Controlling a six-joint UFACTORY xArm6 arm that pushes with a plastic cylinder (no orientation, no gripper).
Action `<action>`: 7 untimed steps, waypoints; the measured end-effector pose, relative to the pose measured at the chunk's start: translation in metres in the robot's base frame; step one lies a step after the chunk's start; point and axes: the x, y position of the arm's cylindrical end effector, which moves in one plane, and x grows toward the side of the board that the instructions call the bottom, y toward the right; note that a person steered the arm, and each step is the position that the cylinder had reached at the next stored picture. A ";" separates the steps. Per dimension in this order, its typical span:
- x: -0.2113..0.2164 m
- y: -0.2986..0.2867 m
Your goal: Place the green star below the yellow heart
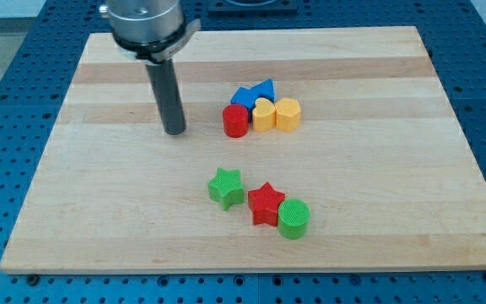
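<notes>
The green star [225, 187] lies on the wooden board [99, 194] below the view's middle. It nearly touches a red star [266, 203] on its right. The yellow heart [263, 114] sits in a cluster above, between a red cylinder [236, 121] on its left and a yellow hexagon block [287, 114] on its right. My tip [175, 132] rests on the board, up and to the left of the green star and left of the red cylinder, touching no block.
Two blue blocks [254, 93] sit just above the yellow heart and the red cylinder. A green cylinder [294, 218] touches the red star's lower right. The board's edges border a blue perforated table [7, 101].
</notes>
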 end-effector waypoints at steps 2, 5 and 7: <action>0.044 -0.071; 0.147 -0.001; 0.132 0.105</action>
